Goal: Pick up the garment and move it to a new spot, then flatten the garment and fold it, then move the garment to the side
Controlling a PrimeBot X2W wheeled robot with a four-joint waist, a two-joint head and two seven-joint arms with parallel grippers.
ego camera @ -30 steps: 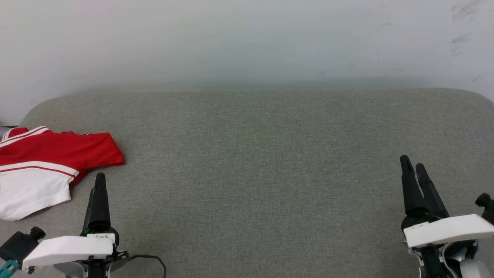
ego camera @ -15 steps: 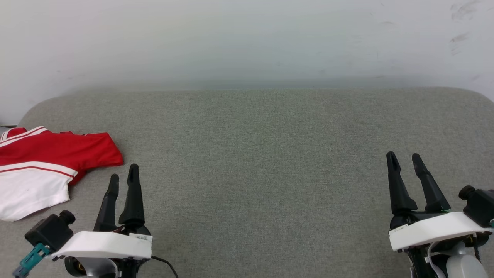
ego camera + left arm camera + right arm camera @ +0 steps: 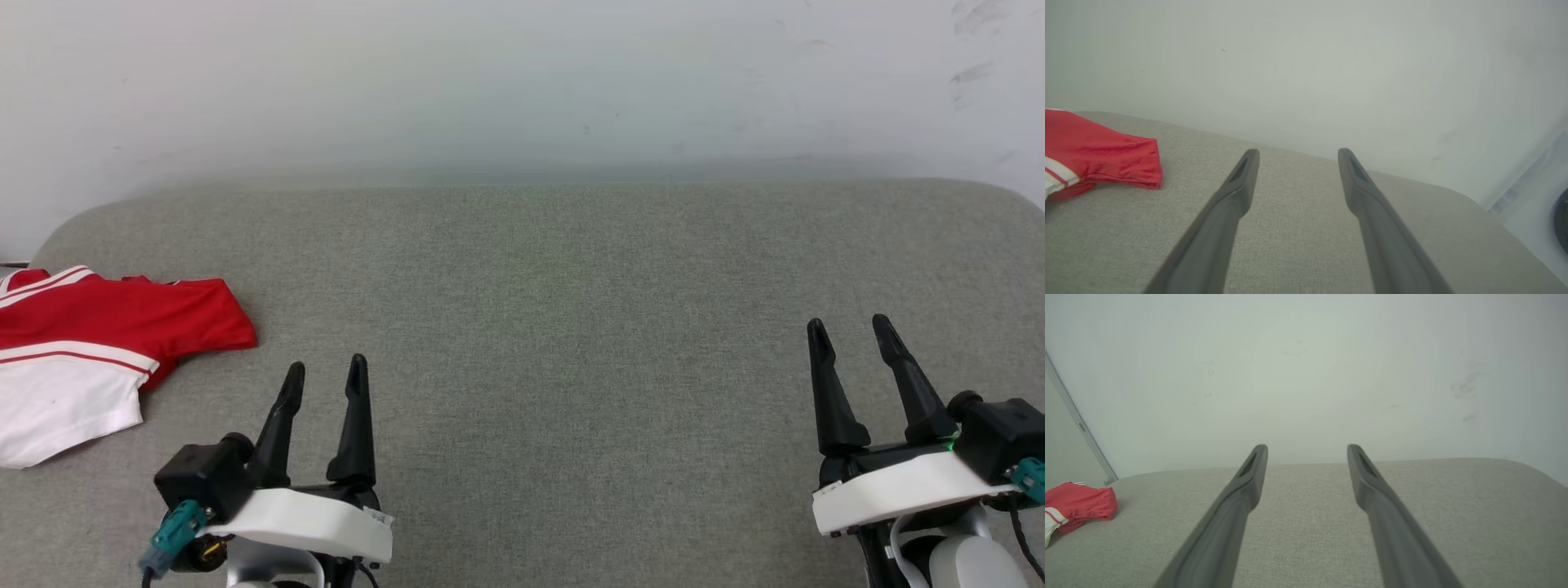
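Garment (image 3: pixel 122 314): lies far left; judged light, limp, slippery. Pinch red edge. Left tool (image 3: pixel 326 364), right tool (image 3: pixel 847 322): spread, empty.

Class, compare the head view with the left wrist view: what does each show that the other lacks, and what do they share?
Head view: the right gripper, open, and the left arm's white wrist cover. Left wrist view: a dark rounded object at the right edge, too cut off to identify. Shared: the red shirt lying at the left of the grey cushion, the white wall, and the left gripper, open and empty.
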